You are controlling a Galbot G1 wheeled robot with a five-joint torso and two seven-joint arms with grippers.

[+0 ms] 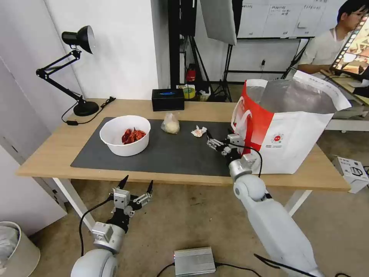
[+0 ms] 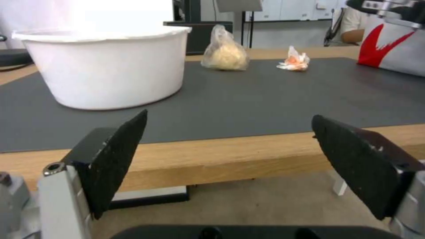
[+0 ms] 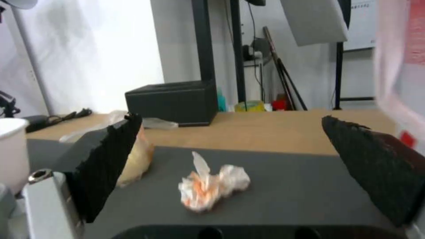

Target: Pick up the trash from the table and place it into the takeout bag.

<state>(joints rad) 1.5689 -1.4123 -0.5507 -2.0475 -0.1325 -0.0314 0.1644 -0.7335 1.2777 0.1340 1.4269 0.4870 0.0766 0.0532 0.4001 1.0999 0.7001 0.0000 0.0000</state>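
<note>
**Right gripper low over the mat, facing the tissue**

The right gripper (image 1: 213, 141) hovers just above the dark grey mat (image 1: 169, 154), fingers spread apart and empty, pointing at the crumpled white tissue (image 3: 212, 188) lying near it. Beyond sits the small clear knotted bag (image 1: 170, 124), holding something pale. The white bowl (image 1: 125, 135) at the mat's left end contains red shells. Beside the right arm the takeout bag (image 1: 292, 130) stands open, its foil lining showing. The left gripper (image 1: 135, 188) hangs in front of the table (image 1: 50, 150) edge, fingers wide apart.
</note>
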